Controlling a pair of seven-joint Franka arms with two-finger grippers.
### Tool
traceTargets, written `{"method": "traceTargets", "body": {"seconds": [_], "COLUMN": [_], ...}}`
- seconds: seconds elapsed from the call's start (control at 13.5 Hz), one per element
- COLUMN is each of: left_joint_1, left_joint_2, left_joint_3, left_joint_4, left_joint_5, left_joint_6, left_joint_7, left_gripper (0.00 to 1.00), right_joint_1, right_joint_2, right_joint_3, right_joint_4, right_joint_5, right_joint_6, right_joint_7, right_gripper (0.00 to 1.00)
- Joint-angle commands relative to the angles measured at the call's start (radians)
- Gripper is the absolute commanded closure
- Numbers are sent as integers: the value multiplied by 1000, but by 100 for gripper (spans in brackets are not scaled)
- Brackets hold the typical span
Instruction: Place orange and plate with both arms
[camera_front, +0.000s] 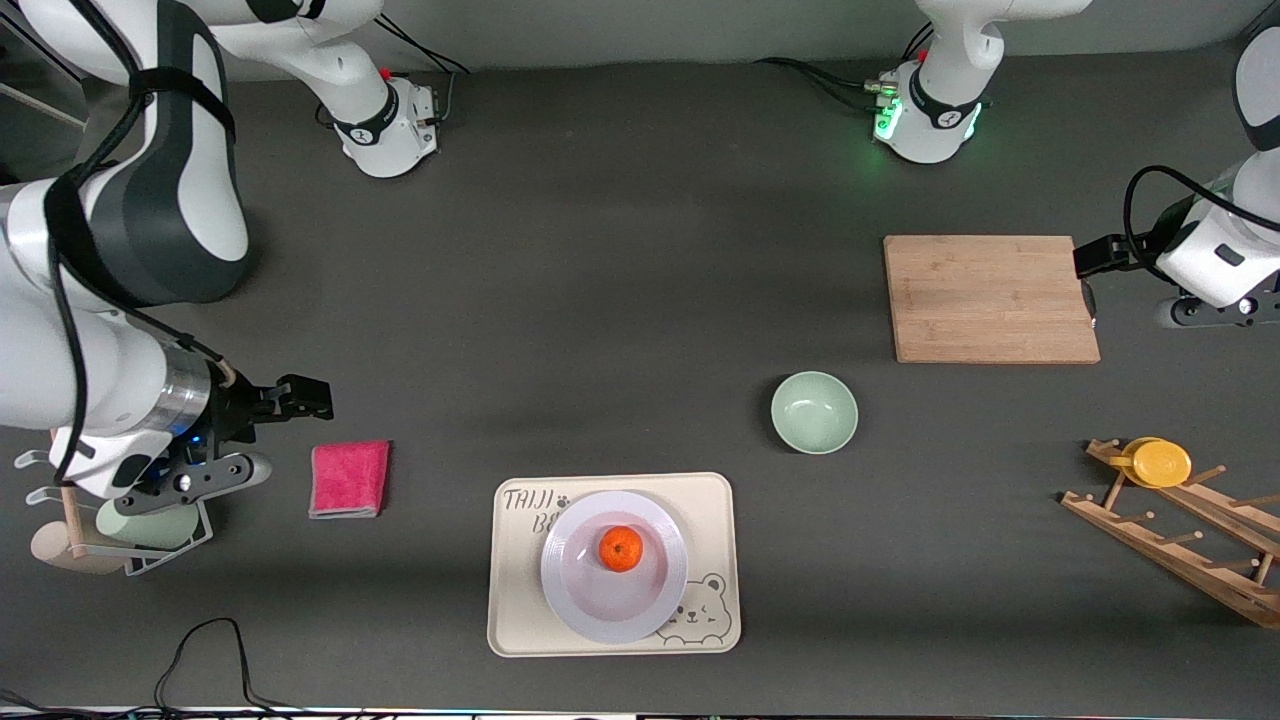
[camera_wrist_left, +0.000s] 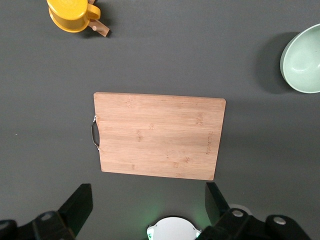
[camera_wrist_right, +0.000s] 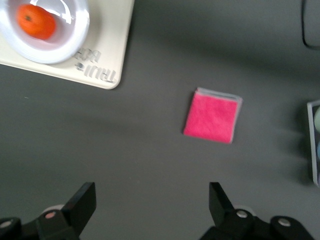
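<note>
Orange (camera_front: 621, 549) on plate (camera_front: 614, 566) | left gripper (camera_wrist_left: 149, 200), right gripper (camera_wrist_right: 152, 200) — fingers wide, empty | risk — orange rolls off if plate tilts

The front view looks down from high across the dark grey table (camera_front: 640, 250), facing both arm bases; the left wrist view looks straight down, closer, on the rectangular bamboo cutting board (camera_wrist_left: 159, 136); the right wrist view, on the folded pink cloth (camera_wrist_right: 212, 116); each shares its item with the front view.
</note>
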Motion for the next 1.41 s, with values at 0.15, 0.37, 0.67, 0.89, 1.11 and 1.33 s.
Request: {"method": "traceTargets", "body": {"seconds": [0.15, 0.37, 0.67, 0.89, 1.11, 1.33], "left_joint_1": [2, 4, 4, 4, 2, 2], "left_joint_2": [-26, -42, -39, -34, -33, -34], "left_joint_3": [1, 4, 4, 4, 4, 3], "left_joint_4": [1, 9, 44, 58, 59, 61], "left_joint_5": [8, 10, 13, 13, 11, 7], "left_joint_6": [-5, 3, -8, -10, -10, -8], "left_joint_7": [-4, -3, 5, 4, 1, 0], "left_gripper": [0, 0, 0, 0, 0, 0], "right_joint_1": [-233, -331, -336, -335, -342, -338], "right_joint_2": [-402, -493, -547, -547, -553, -544], "right_joint_3": [299, 374, 372, 370, 364, 365], "right_joint_4": [-510, -593, -630, -628, -622, -607], "right_joint_5": [-175, -177, -177, -179, -182, -180], "right_joint_6": [186, 192, 184, 184, 190, 192], "right_joint_7": [71, 100, 100, 100, 99, 176], "right_gripper": [0, 0, 0, 0, 0, 0]}}
